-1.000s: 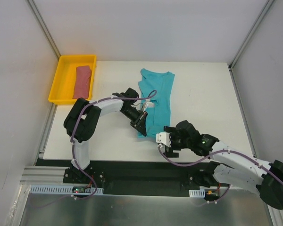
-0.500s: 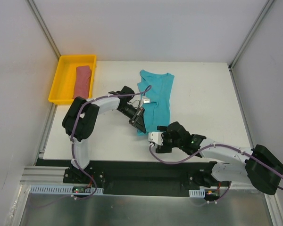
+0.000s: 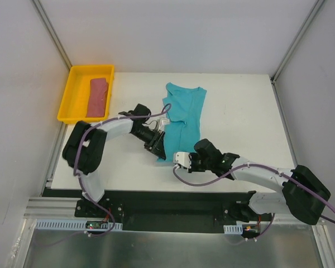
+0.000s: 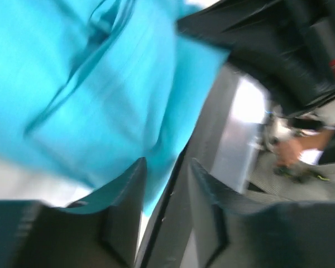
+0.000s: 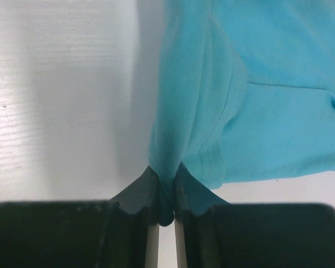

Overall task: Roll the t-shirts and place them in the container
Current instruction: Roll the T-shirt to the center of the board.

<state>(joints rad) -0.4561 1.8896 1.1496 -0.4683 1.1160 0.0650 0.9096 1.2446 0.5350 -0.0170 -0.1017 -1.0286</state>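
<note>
The teal-blue t-shirt point(image 3: 185, 109) lies folded lengthwise on the white table, collar at the far end. At its near hem, my right gripper point(image 3: 179, 158) is shut on a pinched fold of the cloth, which the right wrist view shows clamped between the jaws point(image 5: 166, 170). My left gripper point(image 3: 158, 148) sits just left of that hem. In the blurred left wrist view its jaws point(image 4: 166, 176) stand apart with nothing clamped, and the teal cloth point(image 4: 100, 84) lies behind the left finger point(image 4: 128, 195). The dusty red-pink t-shirt point(image 3: 97, 96) lies rolled in the tray.
A yellow plastic tray point(image 3: 67, 106) stands at the table's far left corner. White walls with metal posts close in the table point(image 3: 245, 111) at the back and sides. A black rail runs along the near edge by the arm bases.
My left jaws have parted and let go of the teal shirt. My right gripper moved left to the shirt's near hem and shut on it.
</note>
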